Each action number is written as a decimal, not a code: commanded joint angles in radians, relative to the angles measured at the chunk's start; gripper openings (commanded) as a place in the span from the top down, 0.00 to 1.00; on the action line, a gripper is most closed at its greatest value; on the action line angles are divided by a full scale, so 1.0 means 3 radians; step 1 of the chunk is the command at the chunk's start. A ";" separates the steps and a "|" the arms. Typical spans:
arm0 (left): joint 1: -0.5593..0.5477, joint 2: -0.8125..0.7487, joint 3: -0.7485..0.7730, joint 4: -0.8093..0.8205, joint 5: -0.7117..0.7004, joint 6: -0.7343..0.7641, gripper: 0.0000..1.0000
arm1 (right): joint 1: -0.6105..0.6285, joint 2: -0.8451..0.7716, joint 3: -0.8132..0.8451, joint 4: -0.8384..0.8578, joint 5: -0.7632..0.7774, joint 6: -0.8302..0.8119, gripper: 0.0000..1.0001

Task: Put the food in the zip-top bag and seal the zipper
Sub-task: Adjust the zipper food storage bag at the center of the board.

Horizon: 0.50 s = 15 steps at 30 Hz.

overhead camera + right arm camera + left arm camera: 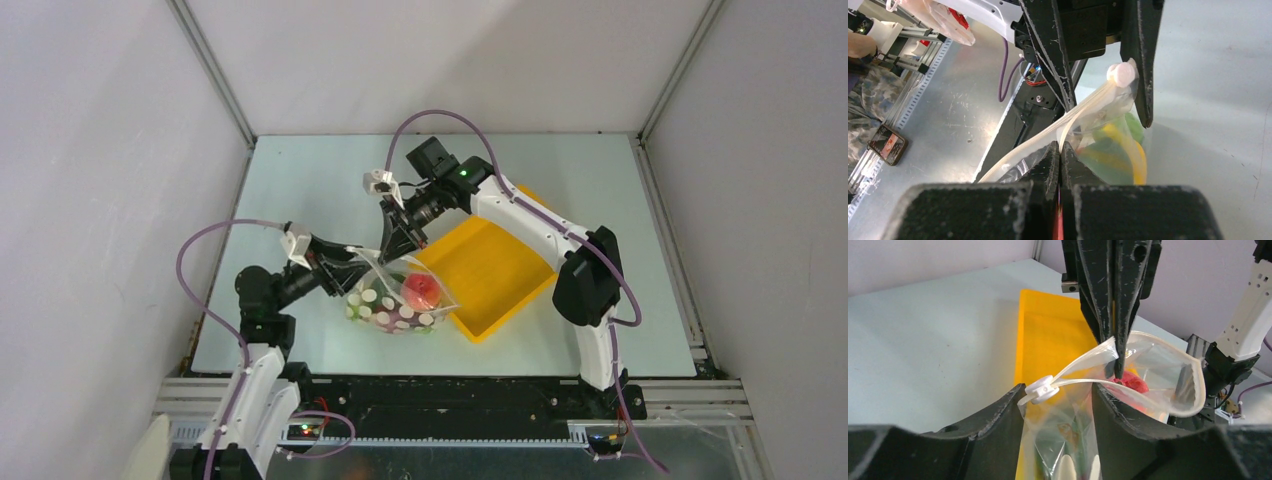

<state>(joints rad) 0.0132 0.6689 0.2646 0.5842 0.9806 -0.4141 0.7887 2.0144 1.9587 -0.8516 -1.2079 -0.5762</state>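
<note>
The zip-top bag (pixel 395 310) lies toward the near edge of the desk, a little left of its middle, just beside the yellow tray (pixel 490 270). The food (pixel 422 290) is inside it, with a red piece showing through the dotted film. The right gripper (pixel 1117 362) is clenched on the zipper (pixel 1083 361), pinching the white strip partway along the mouth. Whether it holds one lip or both cannot be told. The left gripper (pixel 1058 392) stands spread around the bag's end, and the slider (pixel 1043 388) sits between its fingers, close to one of them but not gripped. Beyond the right pinch the two lips gape apart, so the mouth is not yet sealed. Judging from this, the step in hand is the sealing. To do it well, the left fingers should close squarely on the slider, not on the loose film below it. The right arm should hold the strip taut and straight, so the lips meet in line. The pull should then run along the strip without lifting or twisting the bag. The right pinch sits in the slider's path and would need to shift further along.
</note>
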 commanded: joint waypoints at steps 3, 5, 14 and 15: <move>-0.0118 -0.0240 -0.0109 0.0107 -0.0044 -0.0069 0.47 | -0.0055 -0.0099 0.0077 0.0193 -0.0014 0.0145 1.00; -0.0129 -0.0297 -0.0142 0.0109 -0.0060 -0.0079 0.46 | -0.0101 -0.0160 -0.0009 0.0293 -0.0103 0.0195 1.00; -0.0262 -0.0340 -0.0289 0.0436 0.0000 -0.0362 0.53 | -0.0102 -0.0253 -0.0112 0.0274 -0.0222 0.0127 1.00; -0.0270 -0.0344 -0.0299 0.0436 -0.0019 -0.0368 0.53 | -0.0099 -0.0260 -0.0116 0.0258 -0.0228 0.0119 1.00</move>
<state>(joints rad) -0.0475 0.5793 0.1970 0.6521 0.9649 -0.4824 0.7551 2.0037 1.9232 -0.7902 -1.2259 -0.5282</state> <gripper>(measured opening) 0.475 0.009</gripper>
